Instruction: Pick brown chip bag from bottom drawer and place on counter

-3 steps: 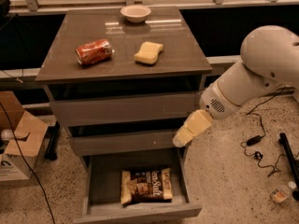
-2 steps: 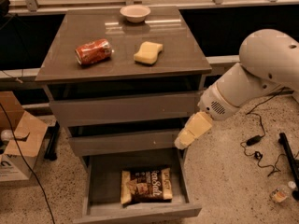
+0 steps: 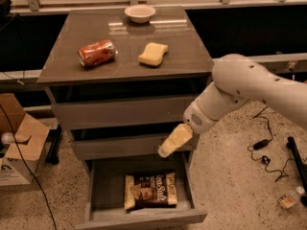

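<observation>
Well, the bottom drawer (image 3: pixel 144 218) is pulled out toward the front. The brown chip bag (image 3: pixel 151 190) lies flat inside it, close to the middle of the drawer floor. The bag is dark brown with tan ends and big white letters on it. It is well apart from the top of the bench (image 3: pixel 187 61).

The gripper (image 3: pixel 164 151) hangs in the air over the open drawer. It is just in front of the right end of the middle drawer (image 3: pixel 115 147). It sits above the bag and a little to the right, and it is apart from the bag. It is pale yellow and points down and to the left. I cannot tell if the gripper is spread or pressed together. The fat white arm (image 3: pixel 249 87) reaches in from the right side and bends down to it.

The middle drawer and the top drawer (image 3: pixel 120 113) are both pushed in.

Three things sit on the shiny bench top. A squashed red can (image 3: pixel 97 53) lies on its side at the left. A yellow sponge (image 3: pixel 153 54) lies near it on the right, not touching it. A small pale bowl (image 3: pixel 139 13) stands at the back edge.

A brown cardboard box (image 3: pixel 21 145) sits on the floor at the left. A black cord (image 3: pixel 263 150) lies on the speckled floor at the right.
</observation>
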